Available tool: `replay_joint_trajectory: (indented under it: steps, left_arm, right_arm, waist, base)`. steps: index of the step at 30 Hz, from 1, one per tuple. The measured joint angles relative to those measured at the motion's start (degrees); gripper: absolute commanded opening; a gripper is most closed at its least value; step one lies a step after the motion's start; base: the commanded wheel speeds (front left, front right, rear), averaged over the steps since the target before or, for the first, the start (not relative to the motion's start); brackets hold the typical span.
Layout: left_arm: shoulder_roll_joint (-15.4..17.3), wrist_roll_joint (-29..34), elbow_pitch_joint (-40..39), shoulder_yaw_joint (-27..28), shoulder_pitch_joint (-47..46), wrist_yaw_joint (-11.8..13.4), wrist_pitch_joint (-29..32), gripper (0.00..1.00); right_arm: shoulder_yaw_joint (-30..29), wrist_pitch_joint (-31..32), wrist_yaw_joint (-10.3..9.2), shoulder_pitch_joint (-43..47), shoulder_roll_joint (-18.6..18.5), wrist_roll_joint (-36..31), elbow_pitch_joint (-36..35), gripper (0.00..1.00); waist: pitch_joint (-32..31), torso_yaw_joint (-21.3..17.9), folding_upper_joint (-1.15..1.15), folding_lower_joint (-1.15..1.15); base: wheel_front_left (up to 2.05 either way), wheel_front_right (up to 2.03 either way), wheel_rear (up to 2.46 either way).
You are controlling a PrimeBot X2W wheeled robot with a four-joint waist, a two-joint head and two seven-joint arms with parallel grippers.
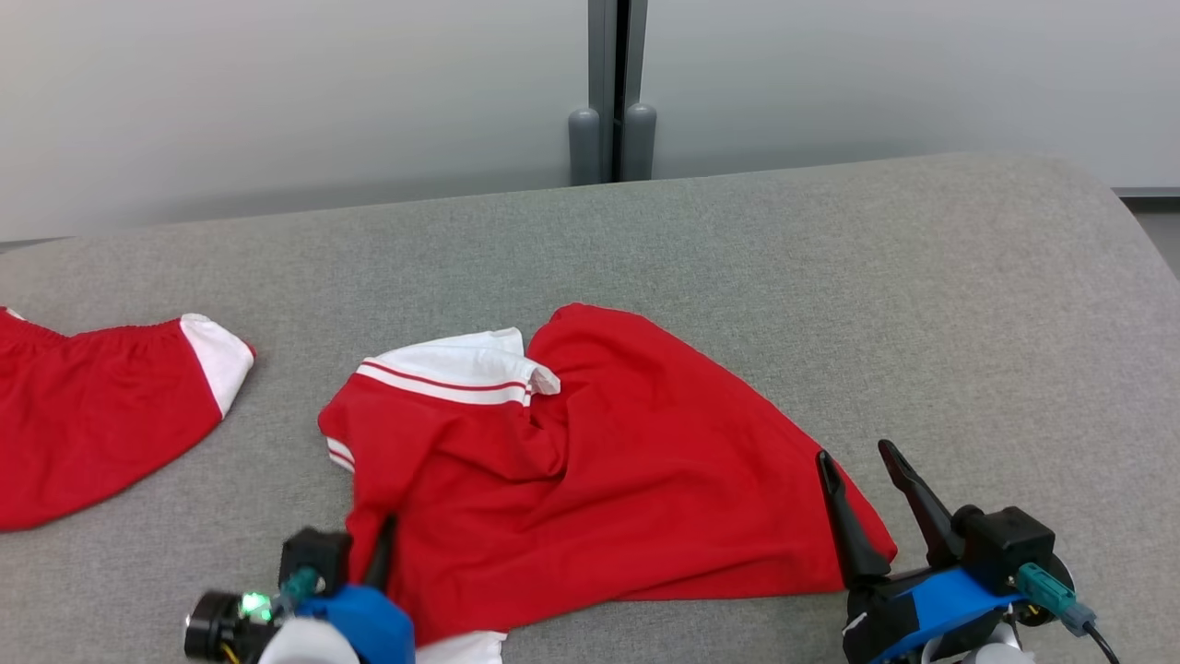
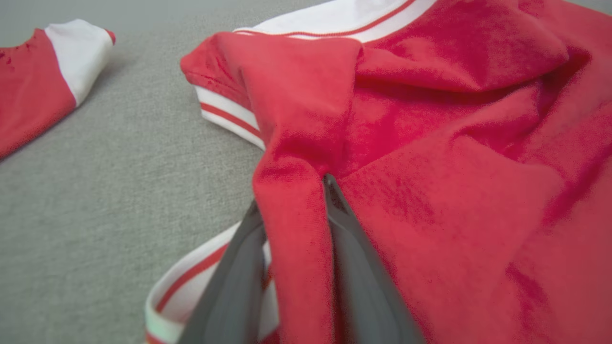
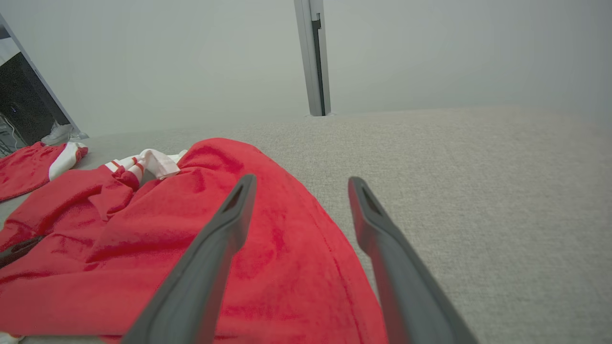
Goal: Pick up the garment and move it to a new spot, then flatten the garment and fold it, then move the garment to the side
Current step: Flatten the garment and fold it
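Red polo shirt [image 1: 599, 461] lies crumpled mid-way across the grey upholstered surface [image 1: 737, 258]. The left gripper [image 2: 291, 196] pinches a raised fold, its fingers partly buried in cloth. The right gripper [image 1: 855, 452] stands wide at the hem. A second red garment [image 1: 83, 424] is cut off.

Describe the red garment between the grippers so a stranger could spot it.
On the broad grey fabric-covered surface, look mid-front. There lies a crumpled red shirt with a white, red-striped collar; the other red garment, at the far left, has only a plain white band.
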Motion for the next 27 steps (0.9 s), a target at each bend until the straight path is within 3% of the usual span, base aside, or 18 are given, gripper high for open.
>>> replay_joint_trajectory:
  steps: [16,17,18,19,27]
  left_arm:
    - [2.11,-3.09,-4.12,3.6,-11.91,0.27,0.08,0.0]
    - [2.15,-3.19,-3.43,3.89,-11.98,0.46,0.09,0.3]
    - [2.14,-3.14,-3.05,4.08,-11.96,0.78,0.09,0.49]
    - [2.12,-3.14,-3.04,4.44,-11.96,0.99,0.09,1.0]
    - [1.18,-2.04,-14.89,7.84,-6.57,2.09,0.09,1.0]
  right_arm:
    - [-0.36,0.0,-0.01,-2.53,-0.18,0.0,-0.41,1.0]
    - [-0.33,0.0,-0.01,-2.64,-0.16,0.0,-0.4,1.0]
    - [-0.26,0.0,-0.01,-2.72,-0.16,-0.01,-0.37,1.0]
    - [-0.19,0.0,0.0,-2.76,-0.14,-0.01,-0.37,1.0]
    - [-1.86,0.0,-0.01,-2.7,-0.13,-0.01,-0.75,1.0]
  waist:
    - [3.4,-2.91,0.0,0.01]
    - [3.61,-3.11,0.0,0.01]
    - [3.79,-3.31,0.01,0.01]
    - [3.95,-3.56,0.01,0.01]
    - [3.79,-2.81,0.01,0.01]
  base:
    - [0.0,0.0,0.0]
    - [0.0,0.0,0.0]
    - [0.0,0.0,0.0]
    - [0.0,0.0,0.0]
    - [0.0,0.0,0.0]
